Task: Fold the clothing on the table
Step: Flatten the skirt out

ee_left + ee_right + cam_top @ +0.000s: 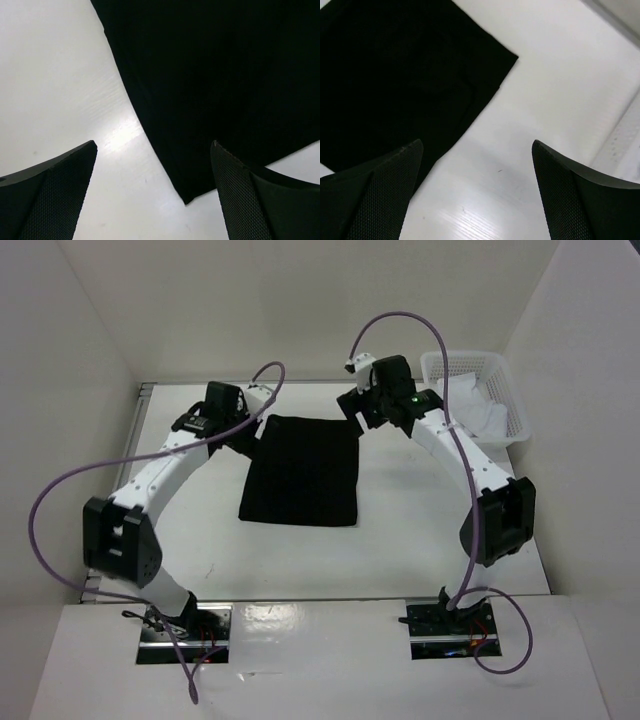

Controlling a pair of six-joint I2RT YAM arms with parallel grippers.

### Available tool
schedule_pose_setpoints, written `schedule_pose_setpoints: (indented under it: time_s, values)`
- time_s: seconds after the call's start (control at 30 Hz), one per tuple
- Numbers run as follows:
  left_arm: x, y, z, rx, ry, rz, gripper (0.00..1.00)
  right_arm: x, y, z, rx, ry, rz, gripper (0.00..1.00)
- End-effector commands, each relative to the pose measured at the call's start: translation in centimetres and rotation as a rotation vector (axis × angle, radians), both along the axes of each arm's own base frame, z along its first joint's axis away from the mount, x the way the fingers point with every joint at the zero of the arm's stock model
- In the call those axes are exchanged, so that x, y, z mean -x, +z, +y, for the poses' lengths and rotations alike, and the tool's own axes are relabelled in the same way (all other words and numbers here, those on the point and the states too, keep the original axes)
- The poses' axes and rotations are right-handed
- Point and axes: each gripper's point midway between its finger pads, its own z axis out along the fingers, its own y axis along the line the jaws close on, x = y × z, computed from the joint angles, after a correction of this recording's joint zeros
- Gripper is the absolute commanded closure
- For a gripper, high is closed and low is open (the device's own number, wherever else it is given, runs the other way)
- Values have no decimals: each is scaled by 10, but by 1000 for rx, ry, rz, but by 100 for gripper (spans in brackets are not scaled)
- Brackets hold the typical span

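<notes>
Both pincers gape, holding nothing: my left gripper (154, 146) and right gripper (476, 144) hover at the two far corners of the one black clothing (300, 472), spread flat mid-way across the table (400, 550). Beyond, far right, I count one basket (440, 364) holding white cloth (482, 412).

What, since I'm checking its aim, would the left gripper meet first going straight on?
Likely the clothing near its corner edge, lying on the table; the left gripper, jaws open, frames that edge, though depth is unclear.
</notes>
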Motion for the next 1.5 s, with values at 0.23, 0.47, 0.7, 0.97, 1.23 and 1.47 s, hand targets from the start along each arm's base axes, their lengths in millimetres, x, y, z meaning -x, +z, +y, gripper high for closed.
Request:
schedule_pose_setpoints:
  time_s: [0.23, 0.47, 0.7, 0.97, 1.23, 1.47]
  values:
    - [-120, -44, 7, 200, 14, 104, 10, -6, -76, -7, -126, 25, 223, 8]
    - [-166, -62, 1, 260, -45, 137, 16, -28, -94, 2, -204, 41, 255, 8]
    - [-171, -95, 2, 314, -66, 213, 44, -30, -115, 15, -295, 96, 323, 13]
    - [-184, -122, 6, 288, -37, 247, 44, -32, -116, 15, -288, 102, 318, 13]
    - [-205, -128, -2, 324, -43, 281, 44, -24, -116, 16, -295, 122, 327, 13]
    - [-195, -155, -1, 272, -1, 368, 46, -27, -109, 15, -307, 138, 308, 13]
